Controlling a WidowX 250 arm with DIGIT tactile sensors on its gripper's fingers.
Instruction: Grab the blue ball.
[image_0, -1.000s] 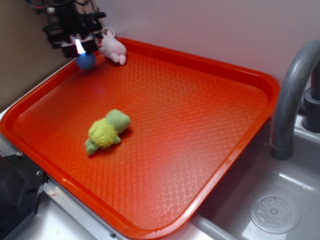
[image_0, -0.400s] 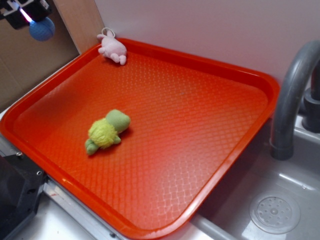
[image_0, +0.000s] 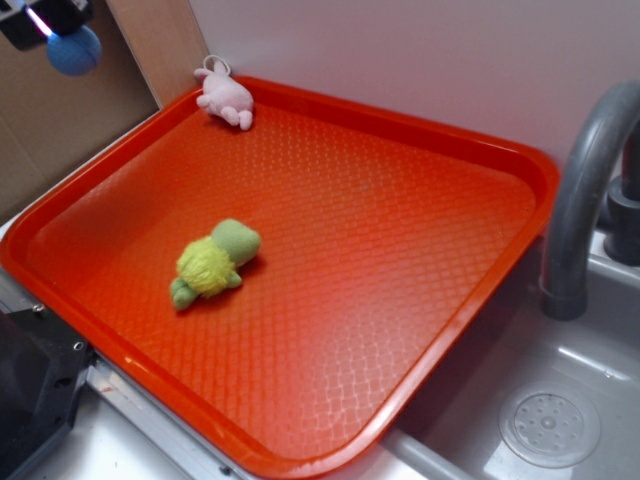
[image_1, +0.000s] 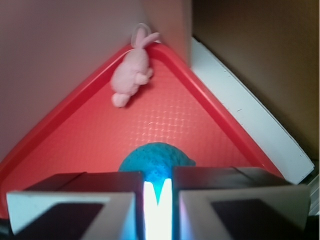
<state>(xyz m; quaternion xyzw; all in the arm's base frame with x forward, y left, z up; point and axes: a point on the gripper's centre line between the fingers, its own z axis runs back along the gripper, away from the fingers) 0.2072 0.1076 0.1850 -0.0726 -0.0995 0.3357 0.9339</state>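
ball: we've got the blue ball (image_0: 74, 50) up in the far-left corner of the exterior view, hanging in the air, well clear of the orange tray (image_0: 420, 140). It's no longer sitting on anything.

gripper: the gripper (image_0: 45, 22) is right above the ball at the top-left edge, mostly cut off by the frame. In the wrist view the gripper (image_1: 157, 197) has its two fingers drawn in narrow with the ball (image_1: 155, 160) pinched at the tips, so we read it as holding the ball.

ball vs hand: the ball sits directly under the fingertips and pokes out a bit past them toward the far side. No offset to fix, it's dead centre between the fingers.

long axis: it's round, so we don't have an axis to line up with. Any finger angle works the same.

nearer arm: only one arm here, so that's settled.

under the ball: from the wrist view we see the tray's far corner (image_1: 165, 50) below, with the pink plush bunny (image_1: 131, 75) lying in it, well apart from the ball.

other stuff: the green-yellow plush turtle (image_0: 210, 262) lies near the left-middle of the tray, nowhere close. Grey faucet (image_0: 585, 180) and sink (image_0: 550, 425) are off on the right.

our take: the grab looks basically done. What matters next is just keeping that pinch, since a soft knitted ball held at the tips could slip.
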